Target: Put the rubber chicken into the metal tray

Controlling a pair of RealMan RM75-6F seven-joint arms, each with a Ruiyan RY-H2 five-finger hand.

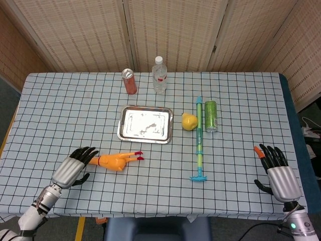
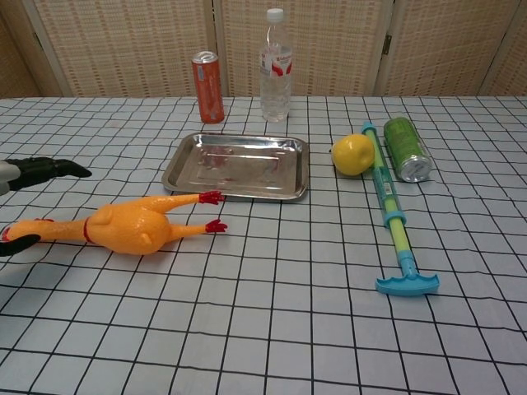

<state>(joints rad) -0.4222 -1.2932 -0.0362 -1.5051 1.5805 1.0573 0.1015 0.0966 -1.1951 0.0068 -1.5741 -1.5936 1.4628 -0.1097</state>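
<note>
Landmark: metal tray [image 1: 145, 124]. Its near rim faces open bench [image 1: 150, 186], only the rubber chicken [image 1: 116, 160] lying near-left of it, feet just short of the rim. Left of tray: open cloth. Behind it, soda can [image 1: 129, 81] and water bottle [image 1: 159, 75] stand upright. Right of it: lemon [image 1: 189, 121], water squirter [image 1: 199, 140] and a green can [image 1: 211, 116] lying on its side.
</note>
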